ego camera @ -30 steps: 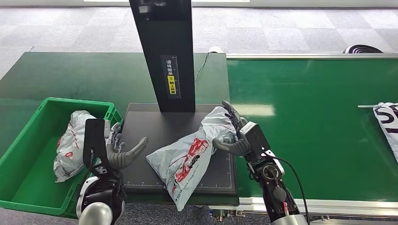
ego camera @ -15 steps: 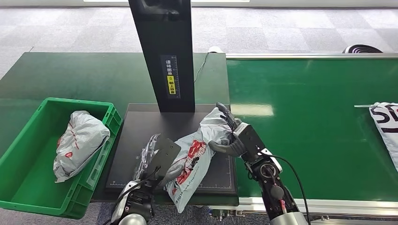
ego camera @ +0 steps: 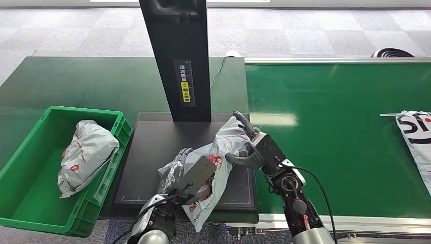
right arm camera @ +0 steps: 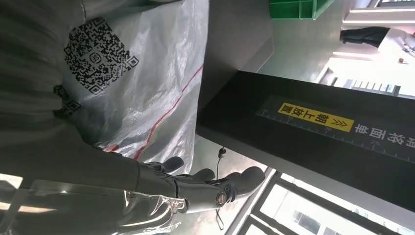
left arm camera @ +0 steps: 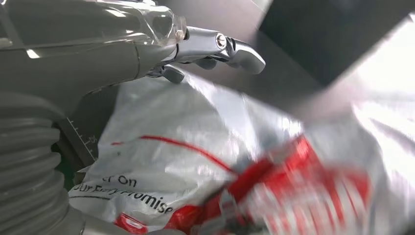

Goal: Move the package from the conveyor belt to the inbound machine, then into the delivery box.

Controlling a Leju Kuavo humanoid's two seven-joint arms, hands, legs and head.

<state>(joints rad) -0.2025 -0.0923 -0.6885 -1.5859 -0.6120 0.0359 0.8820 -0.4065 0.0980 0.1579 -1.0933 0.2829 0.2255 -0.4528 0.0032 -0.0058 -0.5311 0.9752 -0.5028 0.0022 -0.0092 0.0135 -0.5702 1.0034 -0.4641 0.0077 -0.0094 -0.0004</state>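
A grey ribbed cover [left arm camera: 29,161] and a smooth grey shell of the left hand [left arm camera: 88,44] are seen very close. Its metal fingers [left arm camera: 230,46] are stretched out above a grey plastic package [left arm camera: 195,147], apart from it at the tips. On the package, red stripes and dark printed letters are seen, partly blurred. Behind the fingers, the black plate of the inbound machine [left arm camera: 313,39] is seen.

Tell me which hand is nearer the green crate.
Left. The left hand lies on the package on the black platform, beside the green crate; the right hand holds the package's far end.
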